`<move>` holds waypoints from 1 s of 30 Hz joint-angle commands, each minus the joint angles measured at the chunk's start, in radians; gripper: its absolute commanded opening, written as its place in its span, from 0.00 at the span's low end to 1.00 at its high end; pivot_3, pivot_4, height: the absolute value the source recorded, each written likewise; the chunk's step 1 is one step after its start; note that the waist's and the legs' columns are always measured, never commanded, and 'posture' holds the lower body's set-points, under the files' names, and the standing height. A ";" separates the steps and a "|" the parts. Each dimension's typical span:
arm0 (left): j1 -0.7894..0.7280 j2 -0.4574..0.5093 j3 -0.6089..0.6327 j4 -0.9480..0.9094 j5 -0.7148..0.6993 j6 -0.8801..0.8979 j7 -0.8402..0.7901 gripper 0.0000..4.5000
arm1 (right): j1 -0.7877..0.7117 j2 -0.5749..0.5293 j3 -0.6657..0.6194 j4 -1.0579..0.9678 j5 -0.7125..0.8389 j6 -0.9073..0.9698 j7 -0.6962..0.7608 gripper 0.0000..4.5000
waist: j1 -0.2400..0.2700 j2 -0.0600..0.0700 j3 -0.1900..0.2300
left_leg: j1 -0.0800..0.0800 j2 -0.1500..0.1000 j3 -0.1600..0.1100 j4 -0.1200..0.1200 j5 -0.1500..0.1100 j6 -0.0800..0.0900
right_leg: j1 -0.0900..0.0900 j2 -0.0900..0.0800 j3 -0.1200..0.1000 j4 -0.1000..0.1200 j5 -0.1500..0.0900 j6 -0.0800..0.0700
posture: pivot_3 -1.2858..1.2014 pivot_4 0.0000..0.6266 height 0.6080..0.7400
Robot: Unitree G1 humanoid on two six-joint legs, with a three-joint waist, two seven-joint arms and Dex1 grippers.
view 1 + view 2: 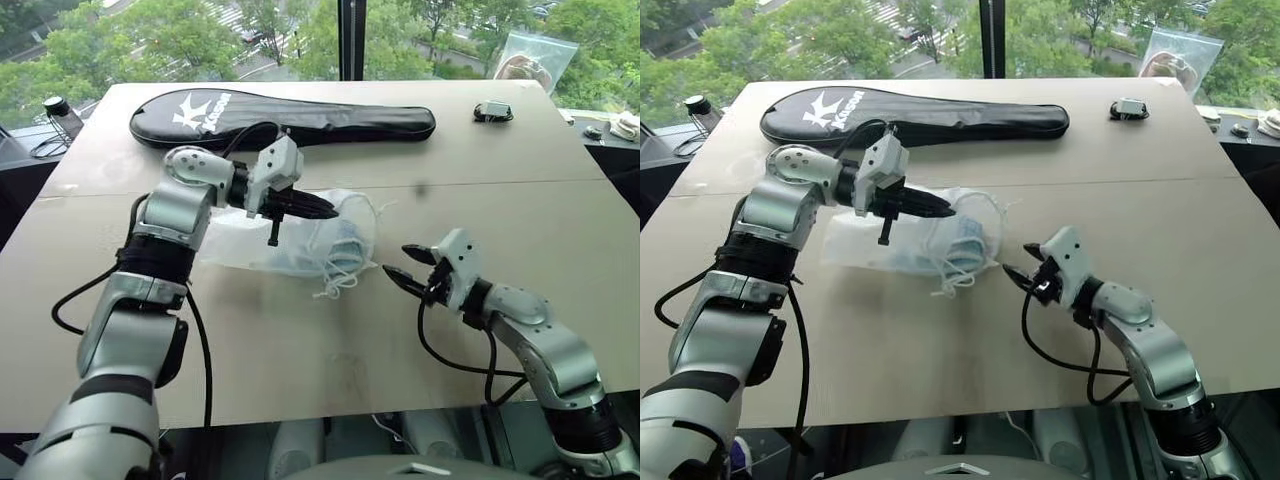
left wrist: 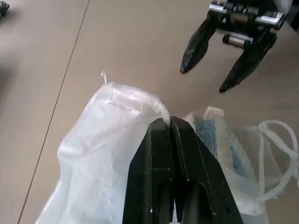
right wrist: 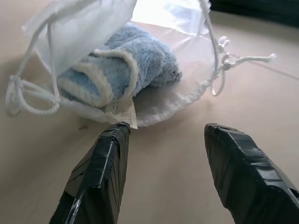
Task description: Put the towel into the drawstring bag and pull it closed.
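Now the left gripper (image 2: 170,122) pinches the drawstring bag (image 1: 300,240) rim, the towel (image 3: 117,70) inside its mouth, so the open right gripper (image 1: 408,267) beside it should seize the bag's free rim.

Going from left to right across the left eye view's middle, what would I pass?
Left gripper, shut on the drawstring bag → towel inside the bag's mouth → open right gripper.

Head stereo pair looks down over the table (image 1: 300,370); both wrist cameras sit close, sharing the drawstring bag (image 3: 168,100).
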 commanded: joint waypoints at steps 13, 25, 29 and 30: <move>0.001 -0.179 0.062 -0.067 0.045 -0.087 0.220 0.00 | -0.401 0.314 0.254 0.629 -0.122 -0.290 0.132 0.01 | 0.005 0.000 0.000 | -0.001 -0.001 -0.001 0.000 0.000 0.000 | 0.000 -0.001 -0.002 0.000 0.000 0.000 | 0.52 0.24 1.00; 0.222 0.060 0.102 -0.205 0.078 -0.067 0.142 0.00 | -0.188 0.118 0.106 0.194 -0.047 -0.100 0.134 0.01 | -0.014 0.002 0.000 | 0.001 0.000 -0.001 -0.002 0.000 0.000 | -0.001 -0.001 0.000 0.002 0.000 0.000 | 0.52 0.24 1.00; 0.300 0.100 0.143 -0.207 0.084 -0.082 0.204 0.00 | -0.104 0.025 0.038 0.010 0.027 0.028 0.124 0.29 | 0.005 0.002 0.000 | 0.000 0.000 -0.002 -0.001 0.000 0.000 | -0.001 -0.001 -0.001 0.002 0.000 0.000 | 0.52 0.24 1.00; 0.312 0.103 0.152 -0.203 0.092 -0.092 0.227 0.00 | -0.099 0.010 0.031 -0.011 0.024 0.046 0.111 0.29 | 0.007 0.002 0.000 | 0.000 0.000 -0.002 0.000 0.000 0.000 | -0.001 -0.001 -0.002 0.003 0.000 0.000 | 0.52 0.24 1.00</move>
